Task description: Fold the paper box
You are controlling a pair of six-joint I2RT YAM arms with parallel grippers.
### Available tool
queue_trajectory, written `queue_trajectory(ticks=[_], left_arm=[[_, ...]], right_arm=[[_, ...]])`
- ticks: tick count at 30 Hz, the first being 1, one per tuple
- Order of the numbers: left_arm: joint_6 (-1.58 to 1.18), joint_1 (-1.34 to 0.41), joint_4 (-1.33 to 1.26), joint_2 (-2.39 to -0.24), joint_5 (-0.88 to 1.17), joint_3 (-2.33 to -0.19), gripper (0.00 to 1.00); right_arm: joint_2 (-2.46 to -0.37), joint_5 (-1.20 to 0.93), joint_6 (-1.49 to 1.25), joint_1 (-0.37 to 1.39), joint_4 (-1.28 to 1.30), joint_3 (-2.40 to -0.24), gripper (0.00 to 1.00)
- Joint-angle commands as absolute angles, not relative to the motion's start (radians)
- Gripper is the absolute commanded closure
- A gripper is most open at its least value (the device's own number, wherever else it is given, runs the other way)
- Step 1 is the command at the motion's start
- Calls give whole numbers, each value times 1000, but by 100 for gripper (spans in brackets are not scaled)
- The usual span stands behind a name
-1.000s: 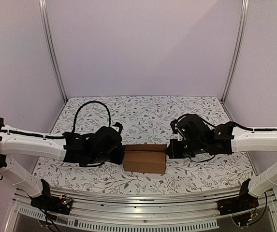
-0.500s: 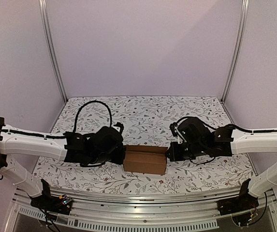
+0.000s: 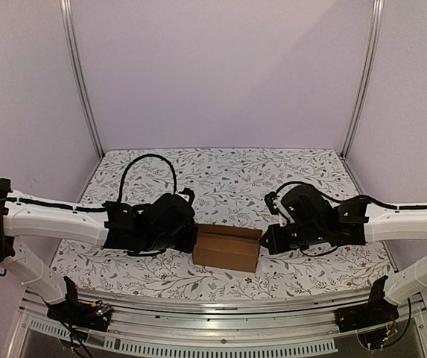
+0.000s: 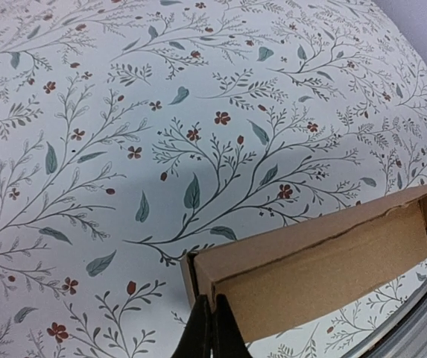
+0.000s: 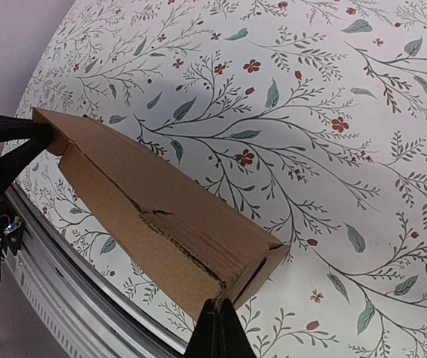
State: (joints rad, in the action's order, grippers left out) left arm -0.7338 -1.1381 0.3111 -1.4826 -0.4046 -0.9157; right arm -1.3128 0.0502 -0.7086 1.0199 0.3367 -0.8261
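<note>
The paper box [image 3: 228, 252] is a small plain brown carton lying on the floral table between my two grippers. My left gripper [image 3: 192, 240] is shut, and its tips press against the box's left end. In the left wrist view its joined fingertips [image 4: 212, 309] touch the near end corner of the box [image 4: 325, 272]. My right gripper [image 3: 264, 242] is also shut against the right end. The right wrist view shows its tips [image 5: 217, 307] at the end corner of the box [image 5: 153, 216], whose top seam is torn and wrinkled.
A floral tablecloth [image 3: 228, 179] covers the table. A metal rail [image 3: 220, 309] runs along the near edge, close to the box. Lilac walls and two metal posts [image 3: 83, 82] enclose the back and sides.
Both grippers and the box between them have shifted slightly to the right and toward the near edge. Both grippers stay shut.
</note>
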Motion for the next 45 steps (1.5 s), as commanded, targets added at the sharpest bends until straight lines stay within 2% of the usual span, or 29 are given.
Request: queue_trajectory(ticks=[1, 19, 45], left_arm=[[-728, -1164, 425, -1535, -333, -906, 100], [-728, -1164, 427, -1557, -323, -921, 100], [-728, -1166, 425, -1540, -326, -908, 100]], right_arm=[[-1271, 70, -674, 1019, 360, -807, 100], [-1303, 38, -752, 1019, 239, -754, 100], [-1291, 75, -733, 1055, 290, -693, 100]])
